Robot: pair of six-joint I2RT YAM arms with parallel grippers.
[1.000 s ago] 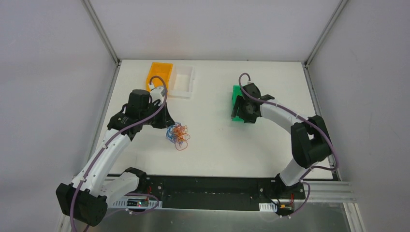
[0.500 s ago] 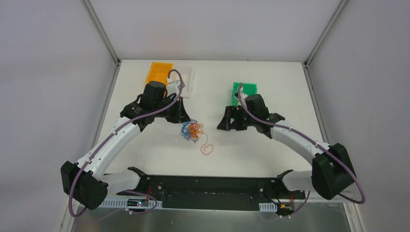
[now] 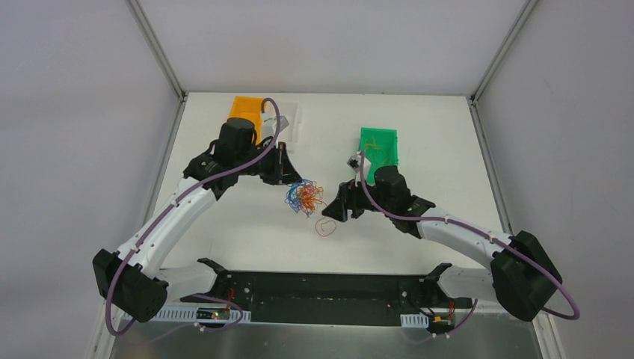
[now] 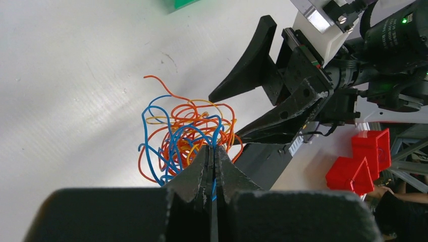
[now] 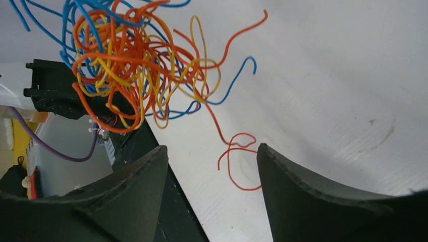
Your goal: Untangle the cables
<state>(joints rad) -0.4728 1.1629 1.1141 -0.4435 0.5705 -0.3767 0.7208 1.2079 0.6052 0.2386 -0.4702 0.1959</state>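
The cables [image 3: 303, 196] are a curly tangle of blue, orange-red and yellow strands near the middle of the white table. My left gripper [image 3: 290, 181] is shut on a blue strand at the tangle's left edge; in the left wrist view the strand runs between the closed fingertips [image 4: 212, 151], with the bundle [image 4: 186, 133] just beyond. One orange-red strand hangs down and ends as a loop [image 3: 326, 227] lying on the table. My right gripper [image 3: 338, 210] stands open just right of the tangle, over that loop [image 5: 237, 164], and holds nothing. The tangle [image 5: 136, 65] fills the upper left of the right wrist view.
A green bin [image 3: 378, 146] sits behind the right arm. An orange bin [image 3: 245, 111] and a white bin [image 3: 293, 116] stand at the back left, behind the left arm. The two grippers face each other closely across the tangle.
The left gripper has carried the tangle rightward toward the table's middle. The right arm has swung from the green bin down to the tangle. An orange-red loop has trailed out onto the table.
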